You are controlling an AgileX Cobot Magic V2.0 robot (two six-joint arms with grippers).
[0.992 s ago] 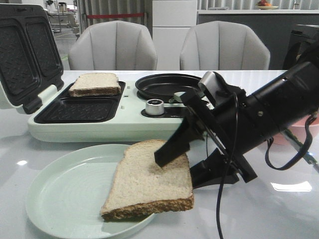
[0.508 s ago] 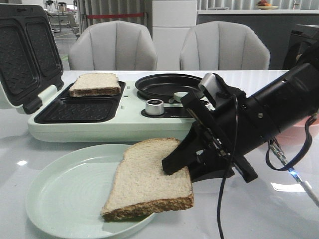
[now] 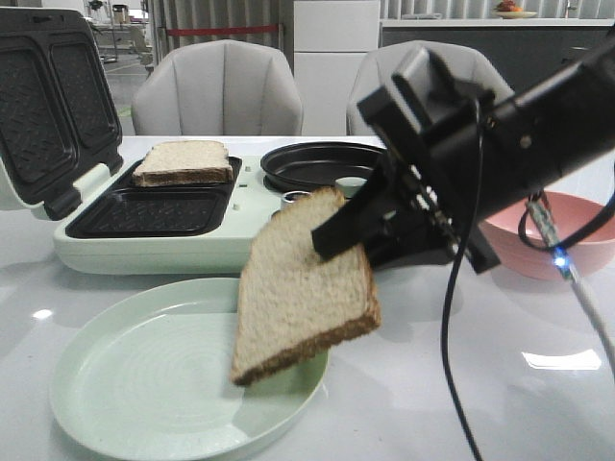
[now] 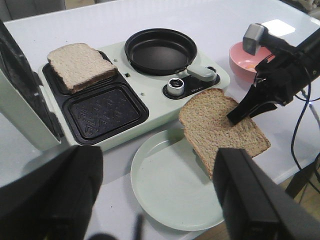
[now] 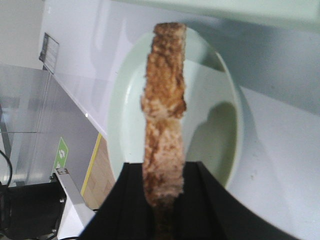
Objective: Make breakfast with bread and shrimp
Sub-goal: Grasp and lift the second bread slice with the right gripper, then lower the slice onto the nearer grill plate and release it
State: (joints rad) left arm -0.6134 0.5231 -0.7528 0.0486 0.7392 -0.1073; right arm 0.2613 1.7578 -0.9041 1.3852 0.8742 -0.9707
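My right gripper [image 3: 332,240] is shut on one bread slice [image 3: 303,288] and holds it tilted, clear above the pale green plate [image 3: 125,384]. In the right wrist view the slice [image 5: 164,100] stands edge-on between the fingers [image 5: 130,200]. The other bread slice [image 3: 183,161] lies in the far slot of the sandwich maker [image 3: 192,252]. The near slot [image 3: 154,211] has nothing in it. My left gripper [image 4: 160,200] is open and empty, high above the plate [image 4: 170,190]; it does not show in the front view. No shrimp can be made out.
The sandwich maker's lid [image 3: 48,106] stands open at the left. A black round pan [image 3: 317,163] sits on its right half, with a knob in front of it. A pink bowl [image 3: 548,230] stands at the right, behind my right arm. Two chairs are beyond the table.
My right gripper closed on the bread slice lying on the plate, then rose with it. The slice now hangs tilted above the plate. The pink bowl has come into view.
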